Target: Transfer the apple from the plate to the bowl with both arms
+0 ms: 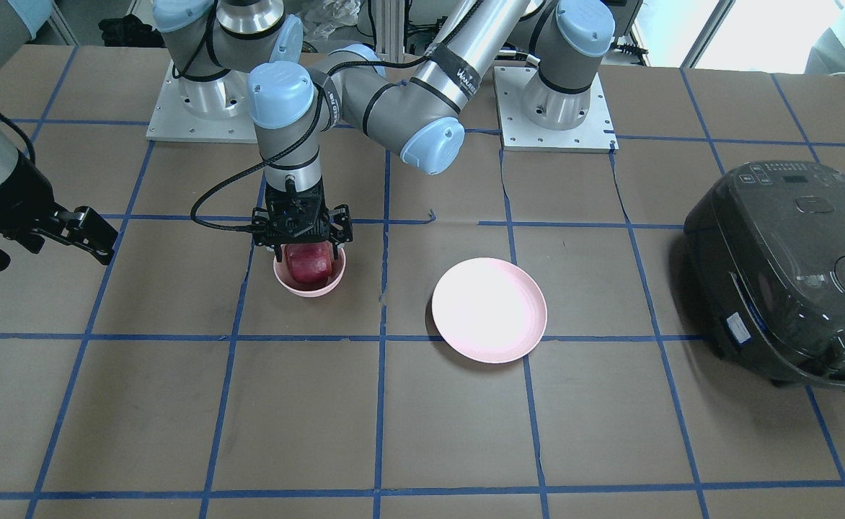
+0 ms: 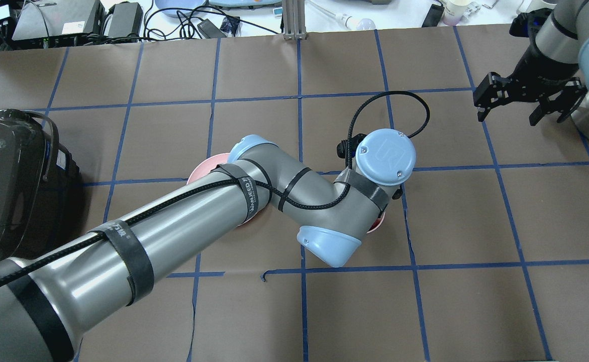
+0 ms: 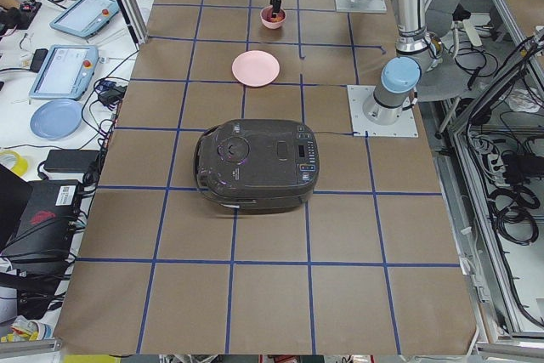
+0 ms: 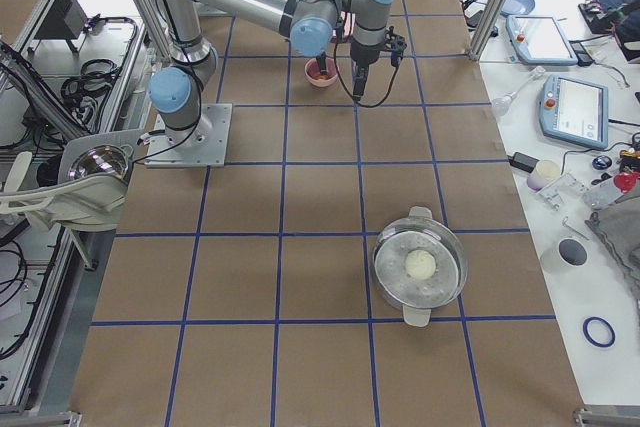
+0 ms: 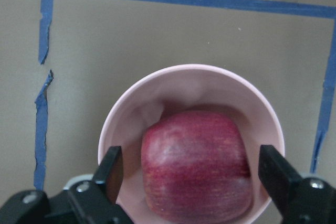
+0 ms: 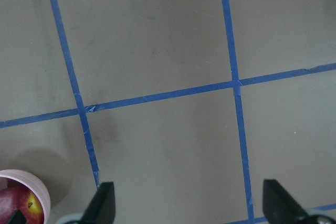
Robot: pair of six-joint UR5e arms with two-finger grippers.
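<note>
The dark red apple (image 1: 309, 263) lies inside the small pink bowl (image 1: 307, 290). My left gripper (image 1: 308, 254) hangs straight down over the bowl. In the left wrist view the left gripper (image 5: 190, 163) is open, its fingers (image 5: 111, 167) apart on both sides of the apple (image 5: 195, 163) and not touching it, within the bowl's rim (image 5: 126, 108). The pale pink plate (image 1: 489, 310) lies bare beside the bowl. My right gripper (image 1: 37, 245) is open and empty above bare table; its wrist view shows the bowl's edge (image 6: 29, 182) at the lower left.
A dark rice cooker (image 1: 790, 274) stands at the table's end beyond the plate. A steel pot with a glass lid (image 4: 420, 267) stands toward the other end. The left arm (image 2: 284, 193) stretches over the plate (image 2: 201, 168) in the overhead view.
</note>
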